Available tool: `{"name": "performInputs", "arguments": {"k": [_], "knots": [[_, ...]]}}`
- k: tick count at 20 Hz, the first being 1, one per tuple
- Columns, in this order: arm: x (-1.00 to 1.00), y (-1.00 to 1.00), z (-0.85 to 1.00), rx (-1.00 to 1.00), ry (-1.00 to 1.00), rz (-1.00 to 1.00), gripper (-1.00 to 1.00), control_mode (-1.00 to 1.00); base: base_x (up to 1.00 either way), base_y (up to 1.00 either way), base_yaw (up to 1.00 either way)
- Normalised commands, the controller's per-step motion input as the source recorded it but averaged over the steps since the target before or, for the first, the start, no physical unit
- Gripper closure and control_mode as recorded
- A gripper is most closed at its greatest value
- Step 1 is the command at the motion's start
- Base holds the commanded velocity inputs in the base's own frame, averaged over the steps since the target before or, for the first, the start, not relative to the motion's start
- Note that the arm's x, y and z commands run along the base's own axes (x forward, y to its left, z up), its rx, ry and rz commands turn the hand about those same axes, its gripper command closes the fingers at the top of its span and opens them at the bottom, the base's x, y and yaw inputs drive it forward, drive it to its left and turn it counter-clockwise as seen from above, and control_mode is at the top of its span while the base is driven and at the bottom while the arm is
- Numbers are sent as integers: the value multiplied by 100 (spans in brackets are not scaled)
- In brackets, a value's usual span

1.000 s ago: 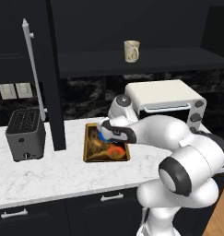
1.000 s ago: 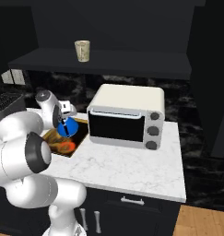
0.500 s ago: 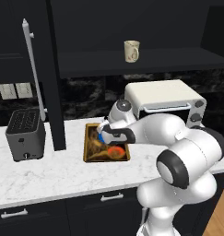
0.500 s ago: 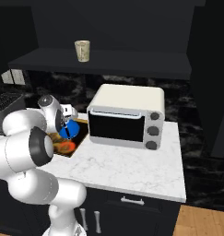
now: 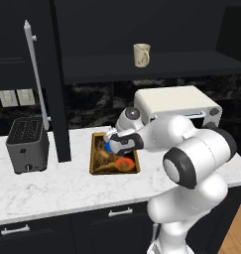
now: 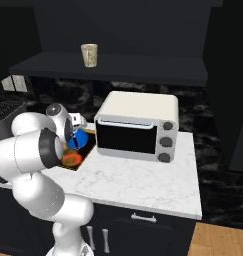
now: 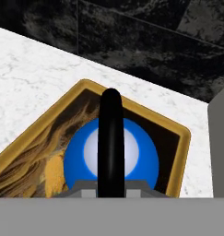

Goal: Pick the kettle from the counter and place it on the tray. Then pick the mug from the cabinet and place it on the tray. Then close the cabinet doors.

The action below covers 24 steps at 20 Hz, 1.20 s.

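Over the tray (image 5: 95, 159), at the middle of the counter (image 5: 57, 186): gripper (image 5: 111, 141) lowered, wrapped on the thin black handle of the kettle (image 5: 109, 146). Fingers closed on that handle, as seen from the hand view, where the black arch runs straight up from between the tips across the blue dome (image 7: 132, 154). From the same view: kettle (image 7: 132, 154) inside the golden rim of the tray (image 7: 183, 138), toward the corner nearest the dark backsplash; whether its base touches the tray floor cannot be told.

From the left base view: kettle mostly hidden behind the wrist, only a sliver of blue visible; orange-red patch of the tray exposed just in front of it. Grey toaster (image 5: 27, 144) well to the left, beyond the open cabinet door (image 5: 55, 89) with its long silver bar handle (image 5: 35, 74).

From the right base view: more of the blue body visible (image 6: 81, 139), just beside the toaster oven (image 6: 137, 125), tray (image 6: 86, 157) edge touching or nearly touching the oven's side.

On the cabinet shelf (image 5: 151, 67), in both base views: mug (image 5: 141, 54) upright, well above the tray.
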Motion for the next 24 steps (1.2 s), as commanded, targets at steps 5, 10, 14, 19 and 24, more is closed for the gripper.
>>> {"name": "performInputs", "arguments": {"k": [5,10,14,19,24], "knots": [[28,0,-1,1,-5,0,100,-100,0,0,0],[26,0,-3,0,-7,0,100,-100,0,0,0],[16,0,-10,3,0,0,100,-100,0,0,0],[0,0,-19,3,0,0,100,-100,0,0,0],[0,0,-16,2,0,0,100,-100,0,0,0]]}}
